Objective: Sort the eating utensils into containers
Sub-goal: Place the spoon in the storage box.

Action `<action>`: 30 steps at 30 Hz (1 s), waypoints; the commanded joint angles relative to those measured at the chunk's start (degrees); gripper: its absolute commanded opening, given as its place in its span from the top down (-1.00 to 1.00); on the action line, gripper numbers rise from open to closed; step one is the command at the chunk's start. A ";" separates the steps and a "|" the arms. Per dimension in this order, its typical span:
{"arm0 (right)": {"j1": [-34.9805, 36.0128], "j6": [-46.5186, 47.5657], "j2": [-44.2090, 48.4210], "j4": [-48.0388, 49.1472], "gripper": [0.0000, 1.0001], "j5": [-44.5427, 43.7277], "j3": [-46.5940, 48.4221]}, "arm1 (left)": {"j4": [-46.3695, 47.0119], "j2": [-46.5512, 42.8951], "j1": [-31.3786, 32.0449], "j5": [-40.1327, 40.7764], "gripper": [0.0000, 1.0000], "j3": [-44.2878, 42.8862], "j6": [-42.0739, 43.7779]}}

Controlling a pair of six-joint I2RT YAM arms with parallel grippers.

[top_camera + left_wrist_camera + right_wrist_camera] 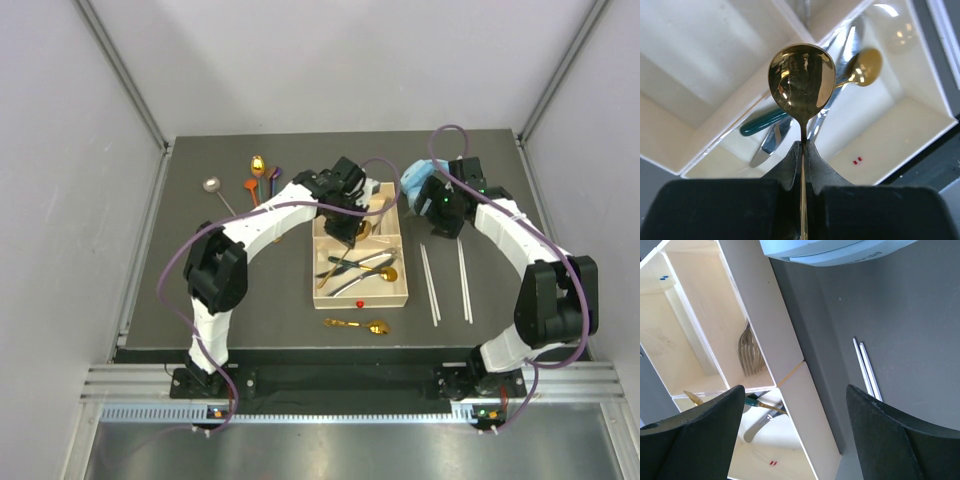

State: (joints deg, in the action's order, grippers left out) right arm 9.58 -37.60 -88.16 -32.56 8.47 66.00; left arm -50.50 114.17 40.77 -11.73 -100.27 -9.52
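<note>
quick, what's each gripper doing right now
Left gripper: closed on a gold spoon.
Right gripper: open, holding nothing.

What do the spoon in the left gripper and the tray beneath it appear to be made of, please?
The spoon looks like polished gold-toned metal: its bowl mirrors the surroundings sharply. The tray looks like cream-painted wood or plastic, with a smooth, mostly matte finish and only soft highlights; I cannot tell which of the two.
</note>
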 commanded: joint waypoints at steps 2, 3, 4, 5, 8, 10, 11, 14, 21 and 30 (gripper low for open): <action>-0.36 -0.19 1.68 1.88 -0.64 0.32 1.06 | 2.16 1.40 1.94 -6.29 1.00 -4.76 2.84; -0.36 -0.28 1.50 2.06 -0.64 0.32 1.15 | 2.07 1.67 2.38 -6.90 1.00 -5.02 3.01; -0.36 -0.28 1.41 2.06 -0.64 0.32 1.15 | 2.07 2.28 2.64 -7.17 1.00 -5.02 3.45; -0.36 -0.36 1.41 2.14 -0.64 0.32 1.06 | 1.99 2.63 2.82 -7.43 1.00 -5.02 3.72; -0.35 -0.28 1.50 2.41 -0.64 0.32 0.36 | 1.98 3.51 3.17 -9.54 1.00 -4.94 4.51; -0.36 -0.36 1.50 2.41 -0.64 0.41 -0.08 | 1.98 4.39 3.17 -10.77 1.00 -4.85 5.21; -0.36 -0.36 1.67 2.58 -0.64 0.41 -0.51 | 1.98 4.74 3.17 -11.21 1.00 -5.02 5.39; -0.36 -0.45 1.85 2.67 -0.64 0.58 -1.31 | 1.63 6.24 3.17 -13.32 1.00 -5.37 6.09; -0.36 -0.71 3.08 2.85 -0.64 0.41 -2.45 | 1.63 8.61 3.17 -18.33 1.00 -5.11 6.18; -0.44 -0.89 4.22 2.94 -0.64 0.50 -3.24 | 1.28 12.04 3.17 -23.60 1.00 -5.55 5.39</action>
State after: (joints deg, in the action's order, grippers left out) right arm 9.56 -37.85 -86.72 -31.68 8.73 62.94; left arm -49.23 125.19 43.92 -30.39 -103.68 -4.29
